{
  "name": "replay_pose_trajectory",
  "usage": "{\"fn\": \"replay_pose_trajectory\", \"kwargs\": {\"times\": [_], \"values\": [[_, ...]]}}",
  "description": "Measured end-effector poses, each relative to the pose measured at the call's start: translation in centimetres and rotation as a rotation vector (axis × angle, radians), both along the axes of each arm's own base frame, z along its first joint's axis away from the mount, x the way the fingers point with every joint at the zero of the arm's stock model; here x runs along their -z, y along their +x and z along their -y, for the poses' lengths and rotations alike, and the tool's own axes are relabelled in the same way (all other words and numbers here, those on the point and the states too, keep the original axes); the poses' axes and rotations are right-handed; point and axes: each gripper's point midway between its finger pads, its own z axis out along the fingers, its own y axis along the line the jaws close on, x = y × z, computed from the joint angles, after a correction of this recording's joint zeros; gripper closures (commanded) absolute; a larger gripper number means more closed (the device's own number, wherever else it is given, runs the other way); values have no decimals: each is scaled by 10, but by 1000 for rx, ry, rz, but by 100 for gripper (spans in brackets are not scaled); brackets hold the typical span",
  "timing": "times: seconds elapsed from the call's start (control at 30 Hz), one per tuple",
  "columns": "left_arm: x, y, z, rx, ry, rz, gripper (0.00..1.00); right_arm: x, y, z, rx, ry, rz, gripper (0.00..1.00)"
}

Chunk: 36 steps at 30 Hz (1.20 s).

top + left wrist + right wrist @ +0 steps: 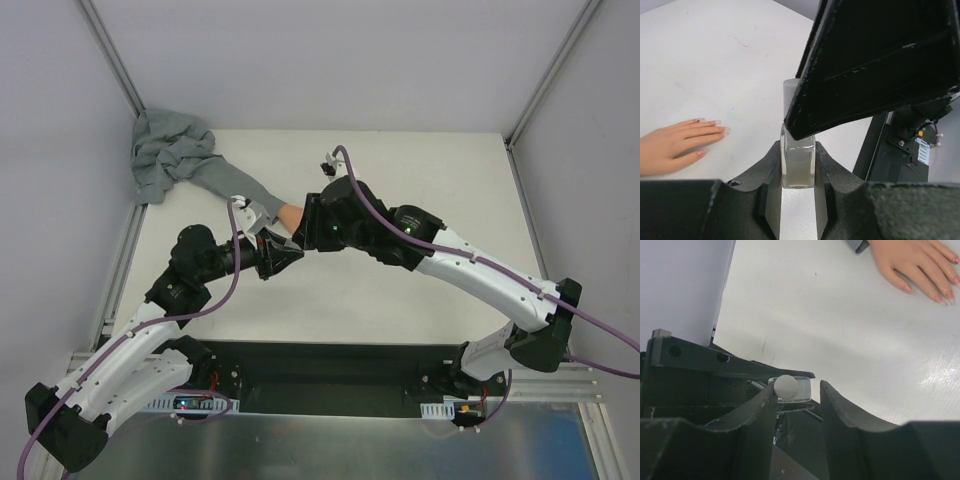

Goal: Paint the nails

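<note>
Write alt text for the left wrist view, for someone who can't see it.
The left tool grips a small clear bottle upright, while the black right tool covers part of its pale cap from the upper right. At left, a fake hand lies palm down on the white table.

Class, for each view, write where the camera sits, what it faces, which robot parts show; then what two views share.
Top external: above, behind the robot, facing down at the table; both arms show.
Left wrist: on the left arm, facing the fake hand; left gripper clamps the bottle.
Right wrist: on the right arm, facing the cap; right gripper open around it.
Shared: both wrist views show the fake hand.
</note>
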Motion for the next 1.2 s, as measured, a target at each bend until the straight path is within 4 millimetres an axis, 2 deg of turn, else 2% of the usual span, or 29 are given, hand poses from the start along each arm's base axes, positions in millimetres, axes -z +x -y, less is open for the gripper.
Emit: {"fn": "replay_pose_trajectory", "kwargs": {"times": [0.03, 0.17, 0.2, 0.23, 0.4, 0.47, 0.53, 0.63, 0.77, 0.8, 0.83, 0.87, 0.93, 1.03, 1.1, 1.2], "values": [[0, 0, 0, 1, -2, -1, 100, 2, 1, -3, 2, 1, -2, 61], [1, -1, 0, 2, -5, -7, 100, 2, 5, -10, 5, 22, 4, 78], [1, -1, 0, 3, -6, -10, 100, 1, 6, -11, 4, 28, 7, 85], [1, -2, 0, 5, -7, -11, 100, 1, 6, -12, 1, 33, 11, 100], [7, -12, 2, 43, -12, -69, 100, 9, 1, -11, -78, 25, 38, 100], [6, -23, 5, 98, -26, -104, 100, 8, -10, -12, -207, 57, 75, 100], [1, -40, 9, 190, -54, -143, 100, 6, -29, -10, -362, 168, 97, 100], [-12, -71, 14, 346, -129, -207, 100, -7, -59, -1, -600, 373, 145, 100], [-31, -90, 10, 412, -181, -210, 100, -29, -77, -5, -769, 468, 219, 100], [-35, -93, 9, 418, -189, -201, 100, -34, -80, -6, -791, 483, 240, 93], [-37, -94, 8, 416, -194, -197, 100, -36, -82, -7, -798, 488, 251, 73], [-38, -94, 7, 410, -195, -194, 100, -36, -81, -8, -789, 485, 256, 61], [-37, -91, 6, 385, -187, -181, 100, -36, -80, -10, -754, 473, 249, 46], [-39, -84, 5, 342, -161, -130, 100, -29, -67, -11, -604, 389, 216, 33], [-40, -76, 2, 287, -146, -84, 100, -27, -60, -10, -503, 333, 201, 31], [-40, -65, -4, 204, -122, -15, 100, -37, -53, -11, -361, 250, 204, 30]]}}
